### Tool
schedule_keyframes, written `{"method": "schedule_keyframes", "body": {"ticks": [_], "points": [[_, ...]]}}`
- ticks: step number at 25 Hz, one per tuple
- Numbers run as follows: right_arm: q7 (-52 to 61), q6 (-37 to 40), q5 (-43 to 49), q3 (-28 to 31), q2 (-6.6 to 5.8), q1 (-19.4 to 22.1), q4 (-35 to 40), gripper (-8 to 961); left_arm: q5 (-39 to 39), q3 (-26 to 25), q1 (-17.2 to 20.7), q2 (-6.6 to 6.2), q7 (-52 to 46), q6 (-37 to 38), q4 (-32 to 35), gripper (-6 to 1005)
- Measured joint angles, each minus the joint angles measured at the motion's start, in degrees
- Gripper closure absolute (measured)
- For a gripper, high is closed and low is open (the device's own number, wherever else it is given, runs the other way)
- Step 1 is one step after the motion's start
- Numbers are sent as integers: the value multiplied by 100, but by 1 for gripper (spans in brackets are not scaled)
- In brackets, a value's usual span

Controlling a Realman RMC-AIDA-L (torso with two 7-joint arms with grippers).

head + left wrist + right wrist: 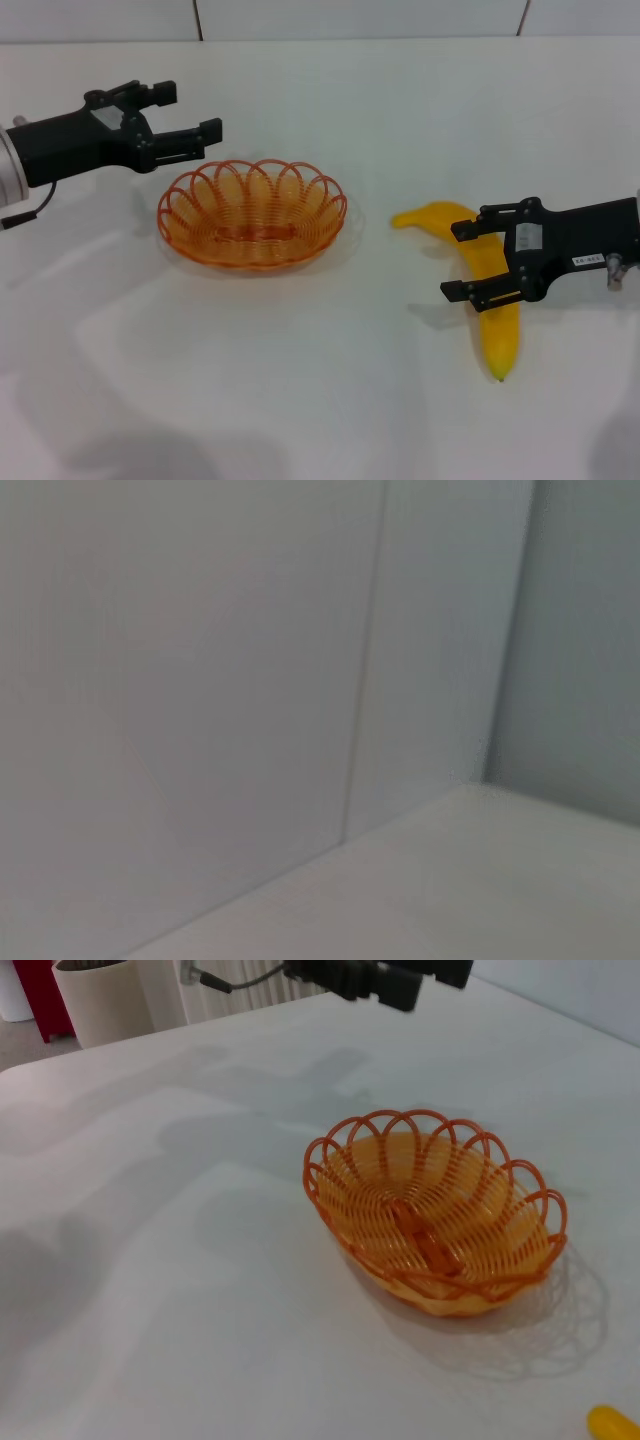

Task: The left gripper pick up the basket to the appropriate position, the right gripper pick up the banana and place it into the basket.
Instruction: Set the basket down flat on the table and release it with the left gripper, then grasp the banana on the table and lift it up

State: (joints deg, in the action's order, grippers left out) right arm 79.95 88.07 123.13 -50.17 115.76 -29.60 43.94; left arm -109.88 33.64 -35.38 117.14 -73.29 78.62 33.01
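The orange wire basket (252, 214) sits empty on the white table, left of centre; it also shows in the right wrist view (435, 1210). The yellow banana (487, 280) lies on the table at the right, its pointed tip toward me. My right gripper (459, 261) is open, its fingers (480, 292) reaching over the banana's middle from the right. My left gripper (187, 117) is open and empty, in the air just behind and left of the basket; its fingers also show in the right wrist view (380, 975). The banana's tip shows in the right wrist view (612, 1423).
The white table (320, 400) runs to a tiled wall at the back. The left wrist view shows only wall panels (200, 680) and the table surface. A beige bin (100, 1000) and a red object stand beyond the table's left edge.
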Motion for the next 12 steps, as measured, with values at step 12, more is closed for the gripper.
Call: {"method": "schedule_keyframes", "body": {"ticks": [12], "points": [[193,-9,16,-28,-13,-3,10,91,881,1615,905,29,-1105,258,1335,82]]}}
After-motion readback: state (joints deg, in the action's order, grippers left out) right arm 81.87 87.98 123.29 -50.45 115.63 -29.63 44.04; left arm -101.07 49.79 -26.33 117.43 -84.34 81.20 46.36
